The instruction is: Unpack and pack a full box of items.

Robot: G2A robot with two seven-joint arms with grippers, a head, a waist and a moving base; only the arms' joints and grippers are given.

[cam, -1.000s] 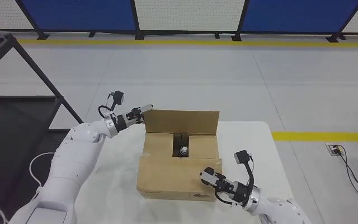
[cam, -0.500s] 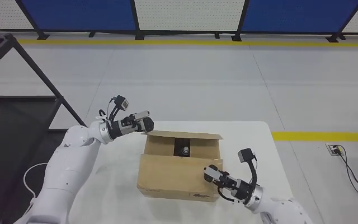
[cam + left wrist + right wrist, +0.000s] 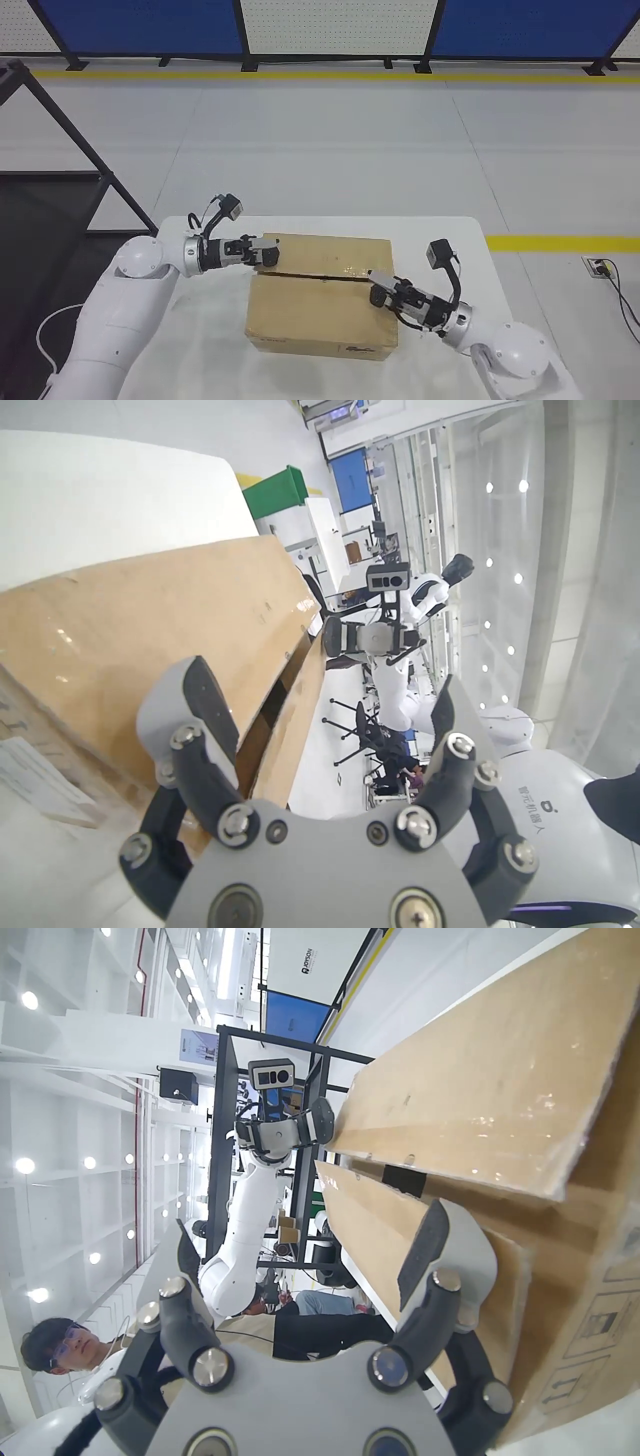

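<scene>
Two grippers, each with fingers spread apart: left gripper [image 3: 266, 252] at one end of the single cardboard box [image 3: 318, 320], right gripper [image 3: 381, 285] at the opposite end. Its two top flaps [image 3: 330, 252] lie folded down with a narrow seam between them. The box stands on one white table [image 3: 440, 240].

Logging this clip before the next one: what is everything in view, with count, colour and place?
cardboard box: one, brown, middle of the table.
top flaps: two, brown, folded down over the box, a narrow gap between them.
label: one, white, on the box's side near the left gripper.
table: one, white, under the box.
partition panels: several, blue and white, far across the floor.
floor lines: two, yellow, one beside the table, one far across the floor by the panels.
metal frame: one, black, on the left arm's side.
left gripper: one, open, at one end of the flaps.
right gripper: one, open, at the opposite end.
</scene>
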